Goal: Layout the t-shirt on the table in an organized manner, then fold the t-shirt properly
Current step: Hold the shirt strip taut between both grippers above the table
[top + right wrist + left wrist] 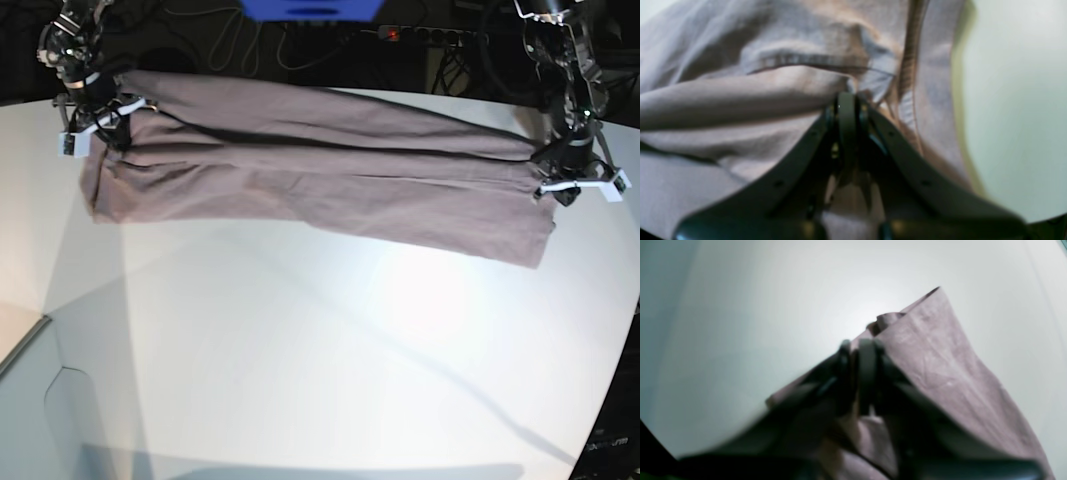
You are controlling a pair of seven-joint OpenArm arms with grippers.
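The mauve t-shirt (310, 175) lies stretched between both arms on the far part of the white counter (320, 350). The right hand (846, 100) is clamped on bunched fabric; the left hand (860, 350) shows narrow jaws at a cloth edge, grip uncertain.

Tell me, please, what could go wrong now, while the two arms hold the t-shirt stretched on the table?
1. The left gripper pinches only a small bunch of the t-shirt near its edge; the cloth may slip out, and that end would drop.
2. The right gripper is shut on gathered folds beside the collar, so the shirt may end up creased on the table.
3. The shirt lies doubled lengthwise, with a fold line along it, so it might not lie flat.
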